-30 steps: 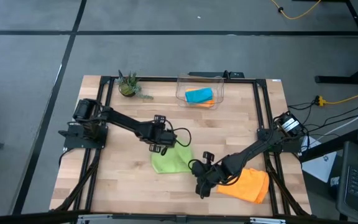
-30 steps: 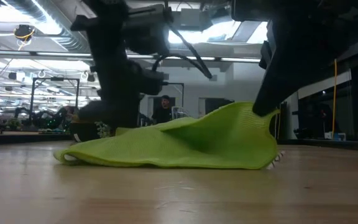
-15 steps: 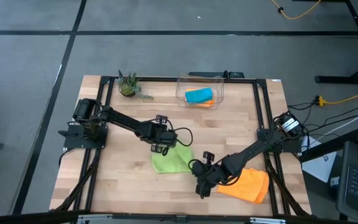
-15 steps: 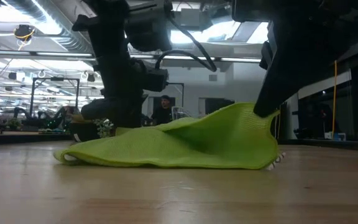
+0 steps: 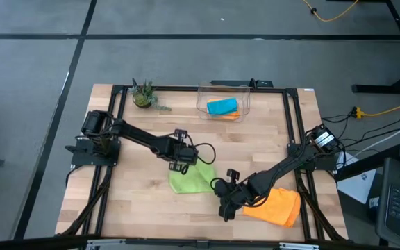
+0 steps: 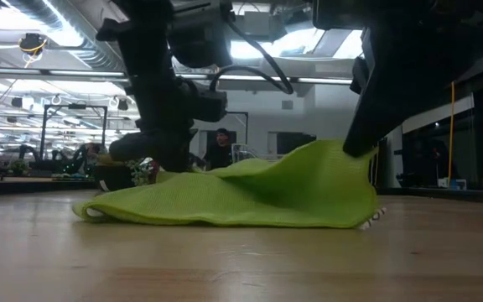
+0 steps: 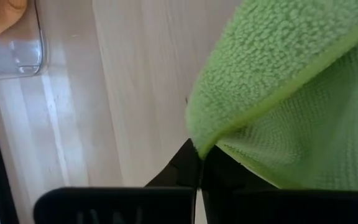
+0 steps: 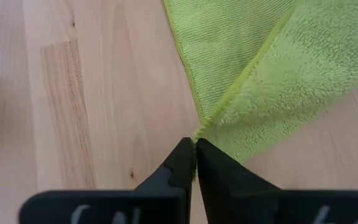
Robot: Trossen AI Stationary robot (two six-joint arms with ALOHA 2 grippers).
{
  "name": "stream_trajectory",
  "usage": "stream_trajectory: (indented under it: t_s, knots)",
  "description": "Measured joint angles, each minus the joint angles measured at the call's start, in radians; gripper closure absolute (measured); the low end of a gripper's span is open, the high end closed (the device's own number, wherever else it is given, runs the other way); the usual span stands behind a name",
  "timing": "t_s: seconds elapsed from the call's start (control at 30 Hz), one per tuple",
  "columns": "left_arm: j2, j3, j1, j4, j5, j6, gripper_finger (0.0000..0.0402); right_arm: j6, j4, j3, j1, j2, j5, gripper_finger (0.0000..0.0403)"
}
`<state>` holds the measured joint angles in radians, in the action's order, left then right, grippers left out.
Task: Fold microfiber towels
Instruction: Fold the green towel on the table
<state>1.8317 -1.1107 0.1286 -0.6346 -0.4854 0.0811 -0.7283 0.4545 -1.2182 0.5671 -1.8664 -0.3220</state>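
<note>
My left arm stretches from its base at the worktop's (image 5: pixel 137 208) left edge out toward the middle, and my left claw (image 5: pixel 180 164) sits low over the far edge of the lime green towel (image 5: pixel 189 179), its fingers pinched together on a fold of that edge. My right arm reaches in from the right side, bent low across the orange towel (image 5: pixel 278 205), and my right claw (image 5: pixel 218 186) is clamped on the green towel's right-hand corner, the fingers pressed together with the hem caught at their tips.

The green towel lies near the middle of the worktop, toward the front. From table height it (image 6: pixel 250 195) is flat at one end and rises to a peak at the corner my right claw holds, with a soft ridge running across it. Its fluffy side is turned over the smoother ribbed side where each claw grips.

The orange towel lies near the front right corner. At the back, a clear bin (image 5: pixel 224 99) holds a teal towel (image 5: pixel 221 106) on top of another orange one (image 5: pixel 229 115). A small plant (image 5: pixel 143 95) stands at the back left.
</note>
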Motion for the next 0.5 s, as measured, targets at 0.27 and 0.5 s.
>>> stream_trajectory:
  t_s: [0.27,0.5]
  knots:
    - [0.000,0.000,0.005,-0.001,0.000,0.000,0.0401,0.015,-0.003,0.000,0.000,0.000,0.009,0.0365]
    - [0.000,0.000,0.005,-0.002,0.000,-0.001,0.0401,-0.130,-0.014,0.000,-0.015,-0.022,0.088,0.0323]
